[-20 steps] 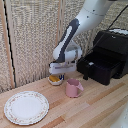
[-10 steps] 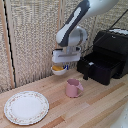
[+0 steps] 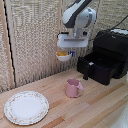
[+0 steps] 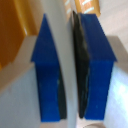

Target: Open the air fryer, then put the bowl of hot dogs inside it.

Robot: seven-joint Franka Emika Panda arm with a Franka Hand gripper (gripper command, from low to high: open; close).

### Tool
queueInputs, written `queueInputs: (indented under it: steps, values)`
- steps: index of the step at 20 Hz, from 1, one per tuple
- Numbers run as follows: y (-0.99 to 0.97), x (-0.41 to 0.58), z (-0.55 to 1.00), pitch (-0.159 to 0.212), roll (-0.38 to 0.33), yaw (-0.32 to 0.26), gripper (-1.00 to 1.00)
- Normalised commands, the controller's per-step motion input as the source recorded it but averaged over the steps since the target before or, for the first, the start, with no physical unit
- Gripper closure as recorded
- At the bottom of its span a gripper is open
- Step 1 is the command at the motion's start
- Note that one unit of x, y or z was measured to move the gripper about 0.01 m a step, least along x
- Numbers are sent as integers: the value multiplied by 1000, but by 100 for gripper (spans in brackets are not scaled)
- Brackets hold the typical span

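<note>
In the exterior view my gripper is shut on the rim of the bowl, a small white bowl with yellow-orange hot dogs showing inside. I hold it in the air, well above the table, to the exterior view's left of the air fryer. The black air fryer has its drawer pulled out, with the handle sticking out in front. In the wrist view my blue fingers pinch the pale bowl rim between them, with orange food blurred beyond.
A pink cup stands on the wooden table below and in front of the bowl. A large white plate with a patterned rim lies at the exterior view's left front. A woven screen backs the scene.
My gripper has lifted the bowl up off the table and carried it toward the exterior view's right, closer to the open drawer.
</note>
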Motion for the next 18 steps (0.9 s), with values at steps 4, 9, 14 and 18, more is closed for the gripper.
queueInputs:
  steps: [4,9,14,18]
  values:
    - [-139,0,609,49,5,-369,100]
    - [-441,1,487,93,1,-276,100]
    - [-765,0,85,22,0,-164,100]
    - [-872,1,-3,0,0,-131,100]
